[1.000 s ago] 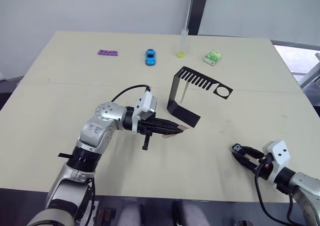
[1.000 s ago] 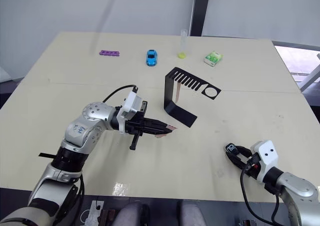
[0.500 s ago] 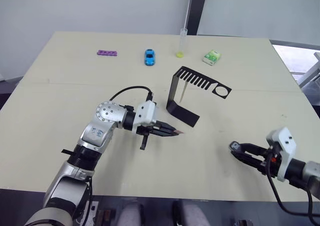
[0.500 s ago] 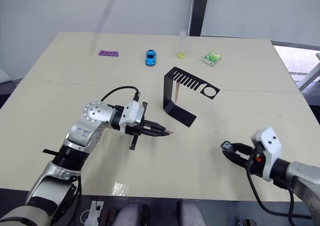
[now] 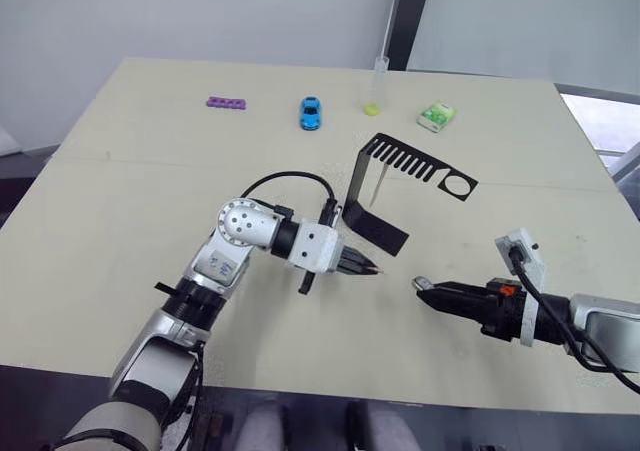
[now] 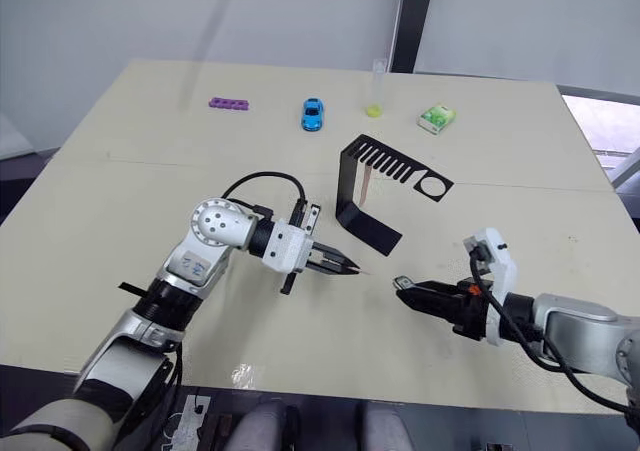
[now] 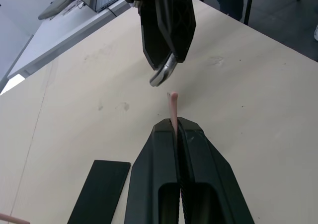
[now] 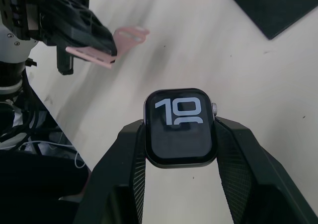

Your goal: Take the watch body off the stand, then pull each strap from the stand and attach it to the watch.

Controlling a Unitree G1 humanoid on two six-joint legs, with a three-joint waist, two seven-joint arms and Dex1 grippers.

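From my head camera: my left gripper point(image 5: 368, 268) hangs over the middle of the tabletop point(image 5: 120, 211), jaws pinched on a pink strap point(image 6: 356, 269), its tip pointing at my right gripper point(image 5: 424, 286). The stand point(image 5: 372, 211) sits upright just beyond, nearer the far edge, with the second strap point(image 5: 377, 186) hanging from its slotted arm.

Left wrist camera: my jaws are pressed together on the strap, its end poking out toward the right gripper just ahead.

Right wrist camera: my jaws clamp the watch body point(image 8: 180, 128) by its sides, screen up, digits lit, above the tabletop. The left gripper with its strap is near, not touching.
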